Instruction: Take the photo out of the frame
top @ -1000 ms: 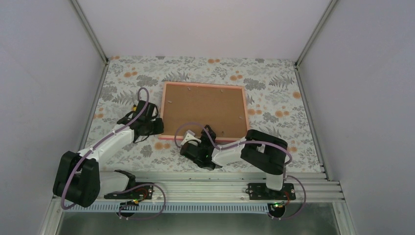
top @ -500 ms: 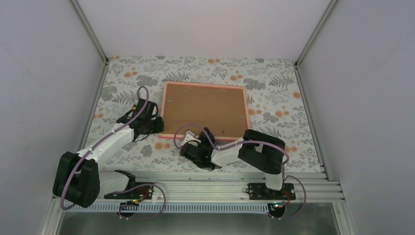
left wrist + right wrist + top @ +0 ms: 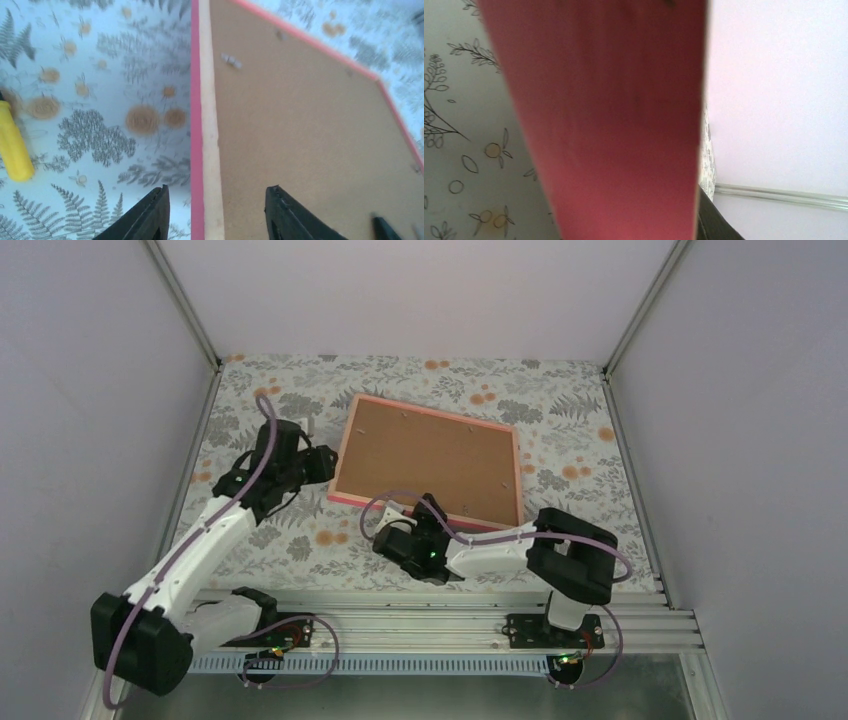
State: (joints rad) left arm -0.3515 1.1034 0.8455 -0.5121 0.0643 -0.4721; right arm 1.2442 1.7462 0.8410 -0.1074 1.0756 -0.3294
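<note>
The frame (image 3: 430, 458) is back up, its near edge raised off the floral cloth, its brown backing board with small metal clips on top. The photo is hidden under that board. My left gripper (image 3: 318, 462) stands open at the frame's left side. In the left wrist view the pink edge (image 3: 196, 150) runs between the two spread fingers (image 3: 150, 215), and neither finger touches it. My right gripper (image 3: 430, 516) is shut on the frame's near edge. In the right wrist view the pink rail (image 3: 614, 125) fills the picture, with one dark finger (image 3: 716, 225) beside it.
A yellow object (image 3: 12, 150) lies on the cloth left of the frame. Grey walls with metal posts (image 3: 185, 310) close in the table on three sides. The rail (image 3: 430, 605) that carries both arm bases runs along the near edge.
The frame has turned a little clockwise. My left gripper has let go of its left edge, opened and drawn back. My right gripper has closed on the near edge.
</note>
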